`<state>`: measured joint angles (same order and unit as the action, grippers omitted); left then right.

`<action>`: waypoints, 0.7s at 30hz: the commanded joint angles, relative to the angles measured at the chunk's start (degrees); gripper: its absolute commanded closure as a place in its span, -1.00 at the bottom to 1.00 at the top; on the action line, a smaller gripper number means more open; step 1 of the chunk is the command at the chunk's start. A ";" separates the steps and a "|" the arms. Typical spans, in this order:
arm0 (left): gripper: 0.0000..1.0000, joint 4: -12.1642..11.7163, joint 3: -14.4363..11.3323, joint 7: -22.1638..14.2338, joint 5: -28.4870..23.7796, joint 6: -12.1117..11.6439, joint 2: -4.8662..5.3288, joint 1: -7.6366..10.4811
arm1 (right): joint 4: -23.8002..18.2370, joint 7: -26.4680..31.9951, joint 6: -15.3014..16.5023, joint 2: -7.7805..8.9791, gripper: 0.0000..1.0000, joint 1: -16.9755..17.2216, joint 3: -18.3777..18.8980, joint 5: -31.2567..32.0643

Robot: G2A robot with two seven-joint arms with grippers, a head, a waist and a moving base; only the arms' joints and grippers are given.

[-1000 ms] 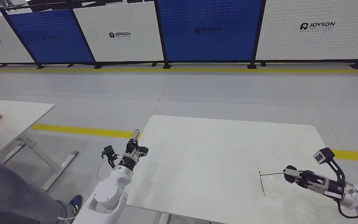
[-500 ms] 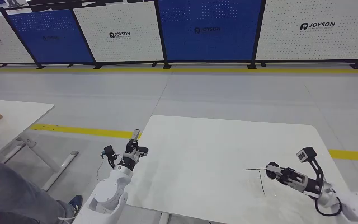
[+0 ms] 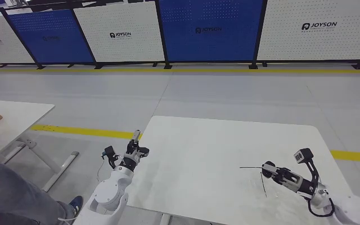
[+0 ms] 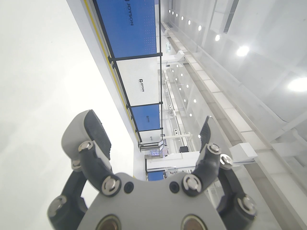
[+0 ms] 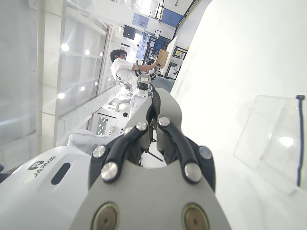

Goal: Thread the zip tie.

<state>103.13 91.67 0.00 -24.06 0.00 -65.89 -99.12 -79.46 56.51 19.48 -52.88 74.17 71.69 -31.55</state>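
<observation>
Near the table's (image 3: 214, 146) right front corner our right gripper (image 3: 265, 168) is clamped, as far as we can tell, on a zip tie (image 3: 250, 167) pointing toward the table's middle. A second tie (image 3: 262, 183) lies just beside it. Our left gripper (image 4: 151, 125) hangs spread wide at the table's left edge.

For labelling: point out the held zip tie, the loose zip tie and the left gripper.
held zip tie (image 3: 250, 167), top view, middle of its strap.
loose zip tie (image 5: 299, 141), right wrist view, middle of its strap.
left gripper (image 4: 148, 115), left wrist view, midway between its fingertips.
</observation>
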 commanded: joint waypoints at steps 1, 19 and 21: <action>-1.00 0.00 0.00 0.00 0.00 0.00 0.00 0.00 | 0.00 0.00 0.00 0.00 1.00 0.00 0.00 0.00; -1.00 2.79 -7.74 -22.06 -1.55 12.80 0.45 3.54 | 0.00 0.00 0.00 0.00 1.00 0.00 0.00 0.00; -1.00 2.79 -7.74 -22.06 -1.55 12.80 0.45 3.54 | 0.00 0.00 0.00 0.00 1.00 0.00 0.00 0.00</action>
<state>105.90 83.91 -22.03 -25.66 12.87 -65.44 -95.55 -79.46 56.51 19.48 -52.88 74.17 71.69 -31.55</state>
